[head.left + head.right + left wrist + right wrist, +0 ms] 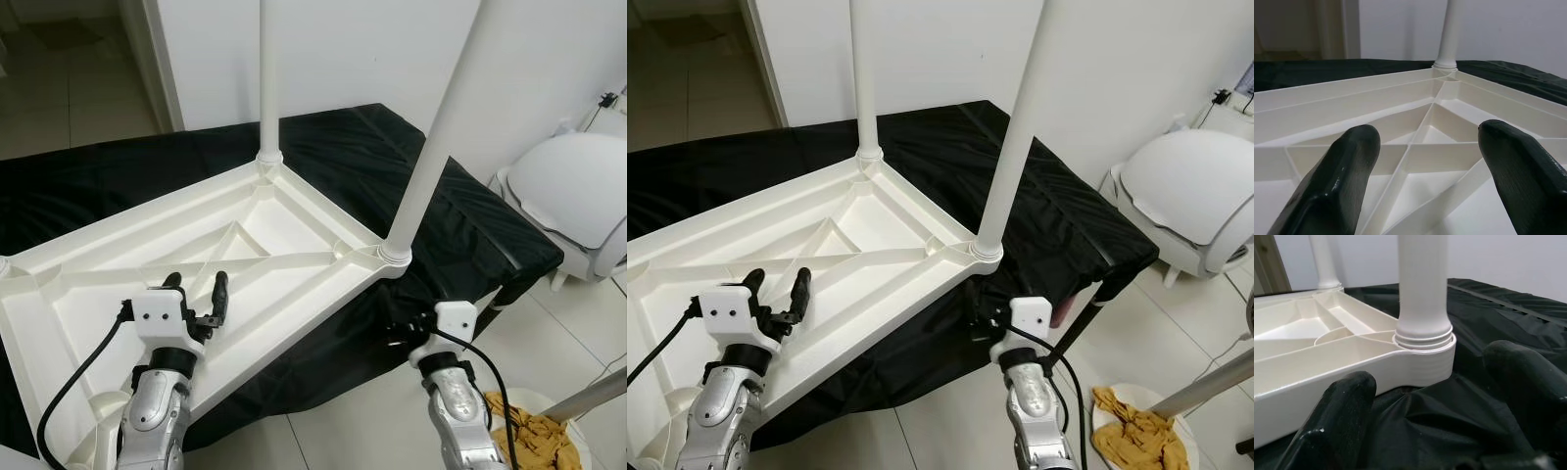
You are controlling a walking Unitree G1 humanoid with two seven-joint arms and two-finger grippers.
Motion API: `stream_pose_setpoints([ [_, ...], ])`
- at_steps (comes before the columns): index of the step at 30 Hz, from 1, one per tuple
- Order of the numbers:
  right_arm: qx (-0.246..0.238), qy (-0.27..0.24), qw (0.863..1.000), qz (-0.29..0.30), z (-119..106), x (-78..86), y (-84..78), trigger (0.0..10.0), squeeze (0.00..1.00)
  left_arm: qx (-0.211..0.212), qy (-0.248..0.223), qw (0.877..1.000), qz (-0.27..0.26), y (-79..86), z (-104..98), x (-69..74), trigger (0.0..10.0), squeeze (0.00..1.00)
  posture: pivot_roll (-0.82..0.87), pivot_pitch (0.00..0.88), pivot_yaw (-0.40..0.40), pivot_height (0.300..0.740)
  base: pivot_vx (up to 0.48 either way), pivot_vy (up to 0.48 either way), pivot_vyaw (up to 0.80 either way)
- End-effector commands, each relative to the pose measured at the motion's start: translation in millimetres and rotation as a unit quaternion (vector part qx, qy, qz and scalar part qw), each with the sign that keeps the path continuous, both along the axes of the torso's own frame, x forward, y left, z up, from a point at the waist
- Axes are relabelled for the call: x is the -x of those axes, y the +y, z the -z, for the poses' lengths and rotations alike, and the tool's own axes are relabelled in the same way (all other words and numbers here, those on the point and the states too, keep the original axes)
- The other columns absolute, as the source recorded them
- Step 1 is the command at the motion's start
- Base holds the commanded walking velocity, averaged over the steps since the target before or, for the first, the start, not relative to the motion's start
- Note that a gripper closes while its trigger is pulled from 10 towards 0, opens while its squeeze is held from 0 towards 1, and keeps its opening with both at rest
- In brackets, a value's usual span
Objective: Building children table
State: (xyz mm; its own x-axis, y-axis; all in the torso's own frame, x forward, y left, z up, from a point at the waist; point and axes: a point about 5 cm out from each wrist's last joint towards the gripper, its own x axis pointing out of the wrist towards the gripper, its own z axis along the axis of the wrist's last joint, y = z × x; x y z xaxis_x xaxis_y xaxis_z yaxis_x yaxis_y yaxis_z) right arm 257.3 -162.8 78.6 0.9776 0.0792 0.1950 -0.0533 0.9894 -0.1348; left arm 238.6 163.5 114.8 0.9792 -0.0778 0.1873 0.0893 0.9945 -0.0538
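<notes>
Nearest the robot, the left gripper [199, 291] hovers over the ribbed middle of the white tabletop [118, 284], its two black fingers [1337, 181] spread apart with nothing between them. In the left wrist view the ribbed underside of the tabletop runs out ahead of the fingers toward the far leg [1448, 32].

The right gripper [1425, 406] is low at the front edge of the black cloth [460, 225], just below the near right corner of the tabletop. Its fingers [1334, 418] are also parted and empty, resting close over the folds of the cloth. Straight ahead of them, in the right wrist view, stands the near leg [1422, 284], seated in its round socket [1425, 355] at the corner, near the fingertips but not touching them.

The tabletop lies upside down on the cloth-covered surface, its diagonal ribs facing up, its near corner lying within the cloth's edge. Two white legs rise from it: the near one [441, 127] leans slightly, the far one [267, 78] stands upright at the back corner.

Farther right on the tiled floor [392, 421] are a white rounded appliance [573, 196] and a bowl with yellow cloth [534, 436].
</notes>
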Motion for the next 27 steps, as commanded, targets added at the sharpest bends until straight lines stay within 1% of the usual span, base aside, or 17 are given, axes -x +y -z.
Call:
stream_pose_setpoints([
  [1, -0.011, 0.01, 1.0, 0.011, 0.5, 0.7, -8.5, 10.0, 0.0, 0.003, 0.01, 1.0, 0.018, -1.3, 0.5, -1.0, 10.0, 0.0, -0.06, 0.0, 0.019, 0.74, 0.0, 0.0, 0.0],
  [5, -0.01, 0.018, 1.0, 0.02, 2.2, 0.6, -12.2, 10.0, 0.0, 0.004, 0.022, 0.999, 0.023, -2.0, 4.1, -1.4, 10.0, 0.0, -0.06, 0.0, 0.028, 0.74, 0.0, 0.0, 0.0],
  [7, -0.001, 0.022, 1.0, 0.022, 4.1, -2.8, -10.0, 10.0, 0.0, -0.013, 0.021, 0.999, 0.047, -9.2, 4.1, -1.5, 10.0, 0.0, -0.06, 0.0, 0.031, 0.74, 0.0, 0.0, 0.0],
  [8, -0.001, 0.022, 1.0, 0.022, 4.1, -2.8, -10.0, 10.0, 0.0, -0.013, 0.021, 0.999, 0.047, -9.2, 4.1, -1.5, 10.0, 0.0, -0.06, 0.0, 0.031, 0.74, 0.0, 0.0, 0.0],
  [9, 0.0, 0.02, 1.0, 0.023, 3.6, -4.8, -8.7, 10.0, 0.0, -0.021, 0.019, 0.998, 0.06, -12.5, 3.8, -1.2, 10.0, 0.0, -0.06, 0.0, 0.031, 0.74, 0.0, 0.0, 0.0],
  [10, 0.006, 0.015, 1.0, 0.018, 1.8, -7.4, -5.8, 10.0, 0.0, -0.025, 0.018, 0.996, 0.086, -17.2, 4.3, 0.1, 10.0, 0.0, -0.06, 0.0, 0.03, 0.74, 0.0, 0.0, 0.0],
  [11, 0.006, 0.015, 1.0, 0.018, 1.8, -7.4, -5.8, 10.0, 0.0, -0.025, 0.018, 0.996, 0.086, -17.2, 4.3, 0.1, 10.0, 0.0, -0.06, 0.0, 0.03, 0.74, 0.0, 0.0, 0.0],
  [12, 0.01, 0.009, 1.0, 0.012, -0.2, -9.8, -2.9, 10.0, 0.0, -0.026, 0.02, 0.993, 0.111, -21.1, 4.8, 1.7, 10.0, 0.0, -0.05, 0.0, 0.028, 0.74, 0.0, 0.0, 0.0],
  [13, 0.01, 0.009, 1.0, 0.012, -0.2, -9.8, -2.9, 10.0, 0.0, -0.026, 0.02, 0.993, 0.111, -21.1, 4.8, 1.7, 10.0, 0.0, -0.05, 0.0, 0.028, 0.74, 0.0, 0.0, 0.0],
  [15, 0.017, 0.003, 1.0, 0.003, -2.4, -13.4, 0.4, 10.0, 0.0, -0.04, 0.022, 0.987, 0.153, -25.3, 5.7, 4.9, 10.0, 0.0, -0.04, 0.0, 0.023, 0.74, 0.0, 0.0, 0.0],
  [16, 0.017, 0.003, 1.0, 0.003, -2.4, -13.4, 0.4, 10.0, 0.0, -0.04, 0.022, 0.987, 0.153, -25.3, 5.7, 4.9, 10.0, 0.0, -0.04, 0.0, 0.023, 0.74, 0.0, 0.0, 0.0],
  [18, 0.02, 0.003, 1.0, -0.003, -2.9, -15.1, 0.3, 10.0, 0.0, -0.049, 0.03, 0.983, 0.173, -25.5, 6.3, 6.9, 10.0, 0.0, -0.04, 0.0, 0.019, 0.74, 0.0, 0.0, 0.0],
  [27, 0.026, 0.004, 1.0, -0.005, -4.0, -17.4, -2.5, 10.0, 0.0, -0.059, 0.032, 0.98, 0.187, -24.0, 4.6, 8.8, 10.0, 0.0, -0.04, 0.0, 0.009, 0.74, 0.0, 0.0, 0.0],
])
